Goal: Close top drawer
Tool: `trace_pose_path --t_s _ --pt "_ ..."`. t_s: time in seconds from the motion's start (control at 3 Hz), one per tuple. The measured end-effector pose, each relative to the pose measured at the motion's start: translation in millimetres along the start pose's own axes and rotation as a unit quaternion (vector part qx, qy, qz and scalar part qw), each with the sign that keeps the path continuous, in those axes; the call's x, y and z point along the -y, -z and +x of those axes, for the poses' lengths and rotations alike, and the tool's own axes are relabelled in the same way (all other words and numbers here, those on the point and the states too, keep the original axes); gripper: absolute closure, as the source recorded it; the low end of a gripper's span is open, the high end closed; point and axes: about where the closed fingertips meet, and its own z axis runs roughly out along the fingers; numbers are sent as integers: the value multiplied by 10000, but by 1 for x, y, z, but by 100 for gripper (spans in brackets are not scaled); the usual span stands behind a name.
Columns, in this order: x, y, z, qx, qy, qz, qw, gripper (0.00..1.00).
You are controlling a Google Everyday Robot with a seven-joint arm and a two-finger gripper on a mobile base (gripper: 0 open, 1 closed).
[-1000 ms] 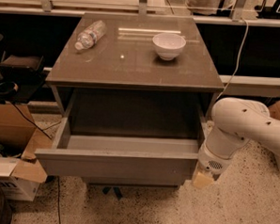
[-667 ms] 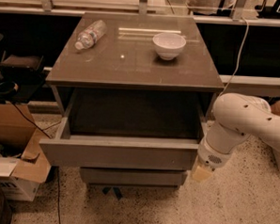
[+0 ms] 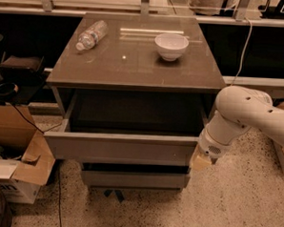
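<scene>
The top drawer (image 3: 121, 147) of the grey cabinet is pulled partway out, its plain flat front facing me and its dark box showing behind it. My white arm comes in from the right. My gripper (image 3: 201, 161) is at the right end of the drawer front, touching or nearly touching its corner. A shorter drawer front (image 3: 134, 178) shows below it.
On the cabinet top (image 3: 135, 62) lie a clear plastic bottle (image 3: 91, 34) at the back left and a white bowl (image 3: 171, 45) at the back right. Cardboard boxes (image 3: 16, 147) stand on the floor to the left. A cable (image 3: 244, 42) hangs at the right.
The top drawer has slid back toward the cabinet, so less of its box shows. My gripper has moved in with its right front corner.
</scene>
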Motion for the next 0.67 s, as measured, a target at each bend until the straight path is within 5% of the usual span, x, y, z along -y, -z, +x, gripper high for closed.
trace_pose_path --t_s 0.67 --pt "33 -7 -20 296 -127 678 9972 100"
